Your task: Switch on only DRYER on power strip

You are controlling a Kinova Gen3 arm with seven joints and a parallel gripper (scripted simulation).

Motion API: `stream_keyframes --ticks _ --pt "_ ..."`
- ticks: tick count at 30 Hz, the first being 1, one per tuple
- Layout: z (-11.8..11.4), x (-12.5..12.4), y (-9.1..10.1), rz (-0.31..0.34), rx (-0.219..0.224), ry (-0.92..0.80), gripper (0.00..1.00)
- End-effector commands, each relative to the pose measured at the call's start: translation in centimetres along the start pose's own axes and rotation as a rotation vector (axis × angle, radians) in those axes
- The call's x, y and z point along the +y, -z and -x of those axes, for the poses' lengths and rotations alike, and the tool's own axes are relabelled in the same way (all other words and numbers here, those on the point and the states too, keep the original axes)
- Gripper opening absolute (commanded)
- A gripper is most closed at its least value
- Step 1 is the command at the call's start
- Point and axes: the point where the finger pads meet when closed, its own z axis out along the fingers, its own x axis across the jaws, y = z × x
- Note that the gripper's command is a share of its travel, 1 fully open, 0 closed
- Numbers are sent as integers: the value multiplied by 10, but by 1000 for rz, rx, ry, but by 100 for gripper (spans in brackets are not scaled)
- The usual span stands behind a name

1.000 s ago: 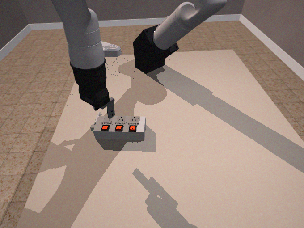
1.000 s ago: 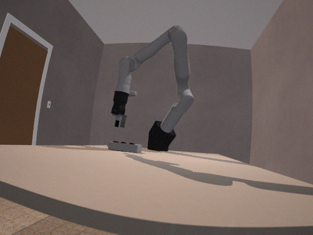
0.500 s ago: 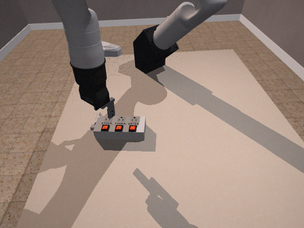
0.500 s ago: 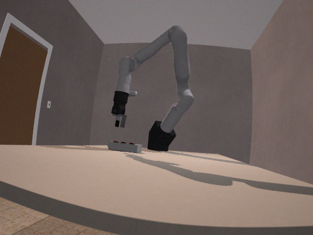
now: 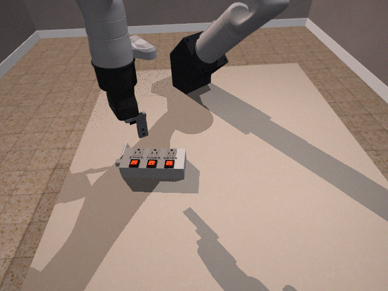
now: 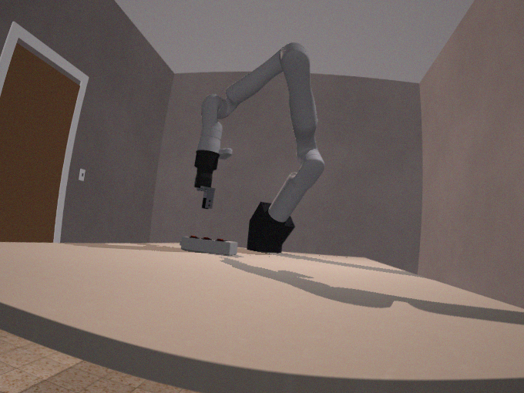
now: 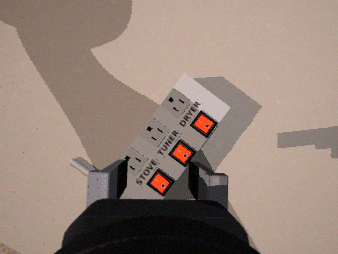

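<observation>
A grey power strip [image 5: 153, 163] lies flat on the table, right way up, with three switches marked STOVE [image 5: 134, 163], TUNER [image 5: 151, 163] and DRYER [image 5: 169, 163]. All three glow orange-red. In the wrist view the strip [image 7: 172, 140] runs diagonally, with STOVE [image 7: 161, 182] nearest me, then TUNER [image 7: 182, 152] and DRYER [image 7: 205, 123]. My gripper [image 7: 158, 173] is open and empty, hovering above the STOVE end with a finger on each side. It also shows in the top view [image 5: 139, 126] and the exterior view [image 6: 207, 199], well above the strip [image 6: 208, 244].
The arm's black base [image 5: 194, 64] stands on the table behind the strip. A short cord stub [image 5: 120, 156] sticks out of the strip's left end. The table's left edge is close to the strip.
</observation>
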Motion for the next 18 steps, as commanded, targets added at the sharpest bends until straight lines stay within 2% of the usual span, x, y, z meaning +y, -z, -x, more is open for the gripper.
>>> stream_keyframes --ticks 1,11,18 --pt "12 -12 8 -23 -2 -162 100" --pt "22 -26 21 -45 5 -440 100" --pt "24 -27 22 -44 2 -484 100"
